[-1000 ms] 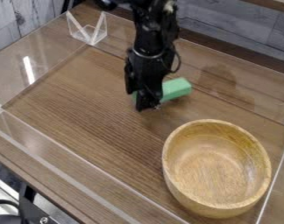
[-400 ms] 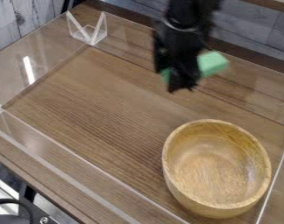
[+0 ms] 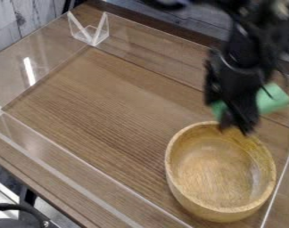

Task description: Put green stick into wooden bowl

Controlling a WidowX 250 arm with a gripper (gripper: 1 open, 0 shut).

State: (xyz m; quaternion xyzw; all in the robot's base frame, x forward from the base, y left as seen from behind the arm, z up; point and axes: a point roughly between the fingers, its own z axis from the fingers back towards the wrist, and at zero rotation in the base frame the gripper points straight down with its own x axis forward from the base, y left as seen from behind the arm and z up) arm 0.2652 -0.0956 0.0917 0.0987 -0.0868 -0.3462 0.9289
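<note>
My gripper (image 3: 244,114), black and pointing steeply down, hangs over the far rim of the wooden bowl (image 3: 194,197). It is shut on the green stick (image 3: 273,100), a bright green block sticking out to the right of the fingers, lifted clear of the table. The wooden bowl is a large, round, light tan dish with a thick rim at the front right of the table. Its inside holds nothing. Motion blur softens the arm.
The brown wood-grain table (image 3: 99,107) is fenced by low clear plastic walls (image 3: 40,67). A small clear stand (image 3: 87,29) sits at the back left corner. A grey plank wall runs behind.
My gripper has carried the green stick up off the table and to the right, from left of the bowl to above its far rim. The bowl has not moved.
</note>
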